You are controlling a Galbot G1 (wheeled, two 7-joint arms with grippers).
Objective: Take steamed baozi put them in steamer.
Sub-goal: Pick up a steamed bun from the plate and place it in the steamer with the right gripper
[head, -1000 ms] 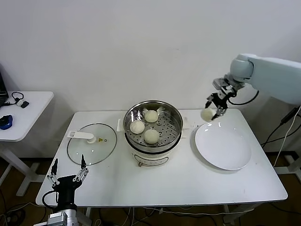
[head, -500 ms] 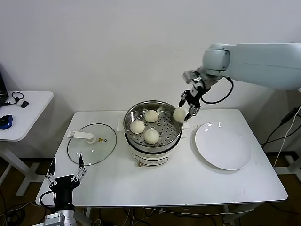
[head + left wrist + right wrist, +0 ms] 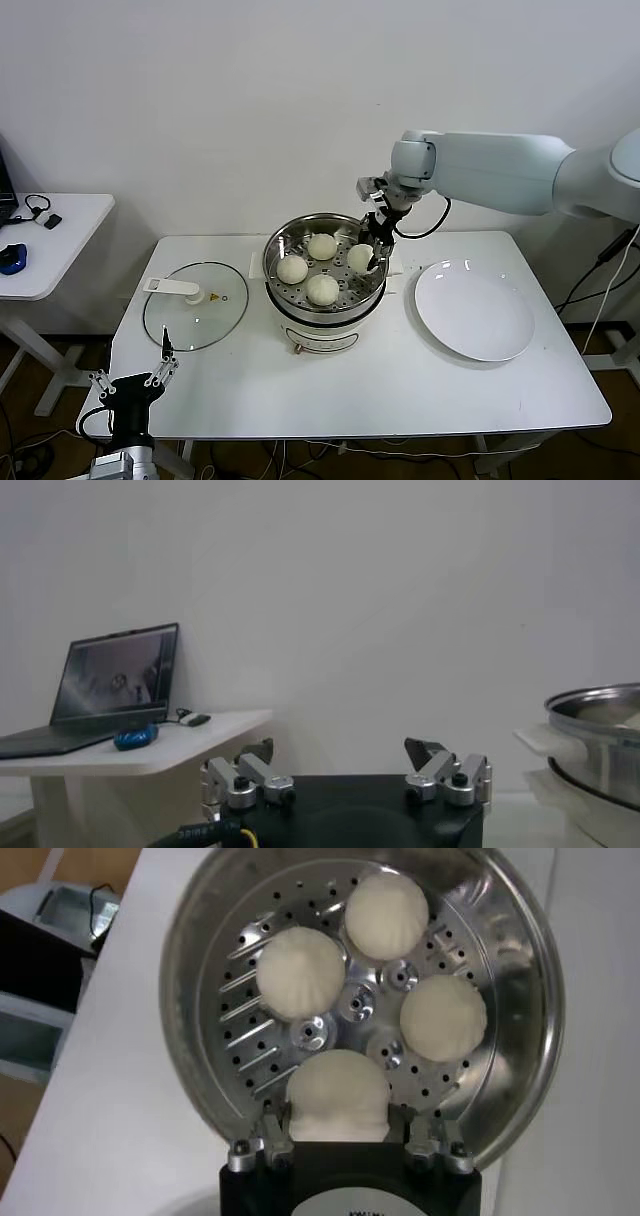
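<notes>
Right gripper (image 3: pixel 374 256) low, fingers (image 3: pixel 268 1138) clamped; left gripper (image 3: pixel 128 380) parked low, fingers spread.

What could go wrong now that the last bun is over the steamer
The right gripper is shut on the fourth baozi, low inside the steamer. Its fingers could knock the rim when lifting out. The soft bun might stick to the fingers on release, or roll against the three other buns.
</notes>
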